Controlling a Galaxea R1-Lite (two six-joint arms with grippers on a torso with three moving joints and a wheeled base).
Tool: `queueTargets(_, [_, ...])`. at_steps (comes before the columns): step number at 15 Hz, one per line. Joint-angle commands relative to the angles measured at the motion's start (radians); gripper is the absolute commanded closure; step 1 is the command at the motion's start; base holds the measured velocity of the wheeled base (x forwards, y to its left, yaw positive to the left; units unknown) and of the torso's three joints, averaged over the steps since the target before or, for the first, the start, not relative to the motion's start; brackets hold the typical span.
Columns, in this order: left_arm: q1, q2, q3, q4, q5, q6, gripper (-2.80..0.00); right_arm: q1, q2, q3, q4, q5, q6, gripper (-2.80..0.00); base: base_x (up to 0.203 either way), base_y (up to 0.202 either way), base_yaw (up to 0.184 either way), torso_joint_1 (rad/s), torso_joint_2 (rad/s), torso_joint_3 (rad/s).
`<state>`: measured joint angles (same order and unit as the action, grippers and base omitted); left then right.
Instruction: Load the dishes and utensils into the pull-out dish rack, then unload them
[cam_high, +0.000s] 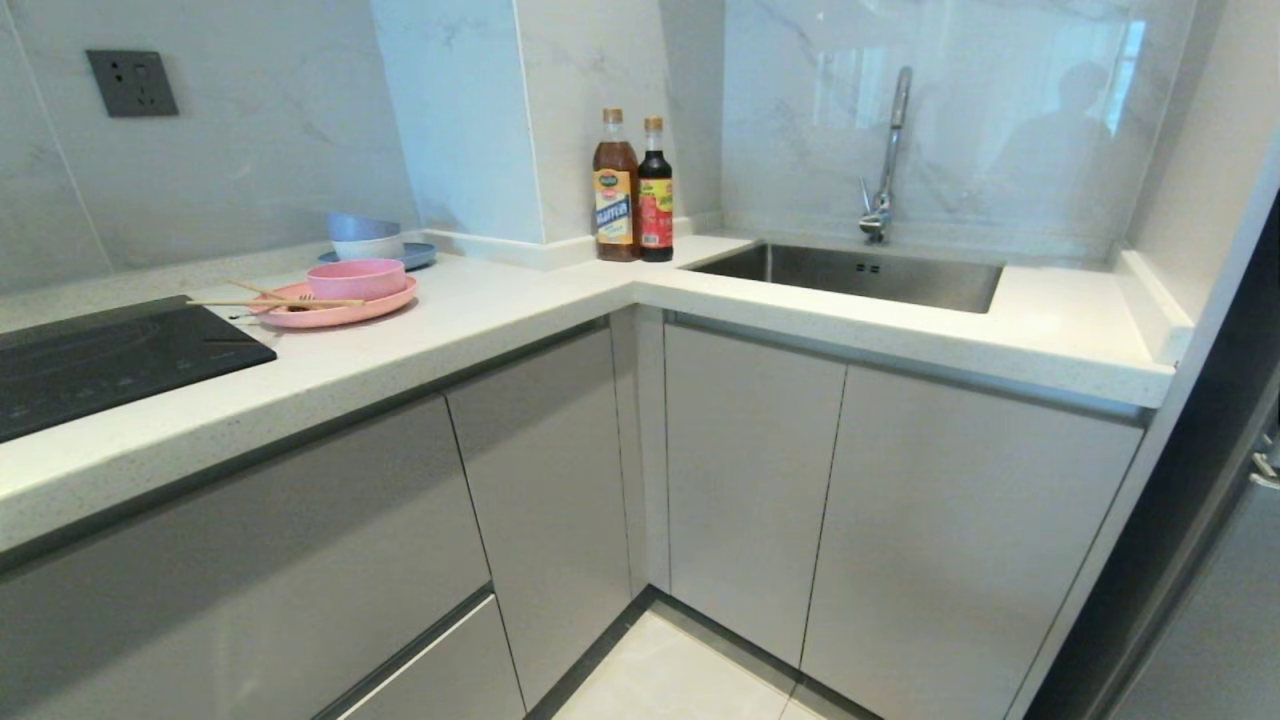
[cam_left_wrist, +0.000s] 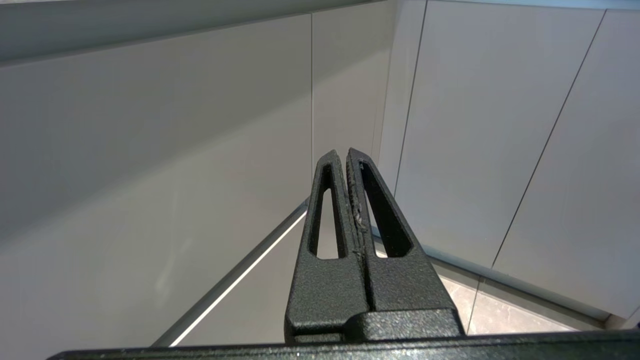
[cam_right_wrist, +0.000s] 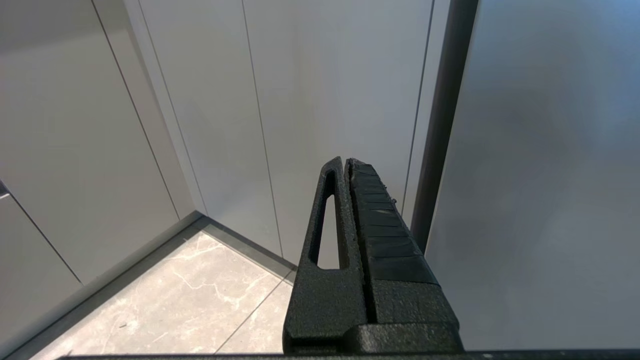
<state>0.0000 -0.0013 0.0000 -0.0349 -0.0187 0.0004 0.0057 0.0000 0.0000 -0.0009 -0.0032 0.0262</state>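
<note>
We saw the pink bowl (cam_high: 356, 279) and chopsticks (cam_high: 275, 300) on the pink plate (cam_high: 335, 311) near the tabletop's (cam_high: 500, 310) back edge. Our left pincer (cam_left_wrist: 346, 151) and right pincer (cam_right_wrist: 345, 160) were pressed closed, empty.

A: Where do the dishes sit?

B: On the worktop (cam_high: 480, 330), out at ten o'clock. The bowl (cam_high: 356, 279) stands on the plate (cam_high: 340, 305), with the chopsticks (cam_high: 275, 301) lying across the plate's nine o'clock edge.

A: And around them?

B: The hob (cam_high: 110, 360) lies just at their nine o'clock. Two bottles (cam_high: 633, 190) stand at twelve, the sink (cam_high: 860, 272) at one, the tap (cam_high: 885, 160) behind it.
</note>
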Motion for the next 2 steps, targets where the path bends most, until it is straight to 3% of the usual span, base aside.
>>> queueTargets(1, [0.000, 0.001, 0.014, 0.000, 0.000, 0.000, 0.00, 0.000, 0.000, 0.001, -0.001, 0.000, 0.000, 0.00, 0.000, 0.000, 0.000, 0.000, 0.00, 0.000])
queueTargets(2, [0.000, 0.001, 0.014, 0.000, 0.000, 0.000, 0.00, 0.000, 0.000, 0.001, -0.001, 0.000, 0.000, 0.00, 0.000, 0.000, 0.000, 0.000, 0.00, 0.000])
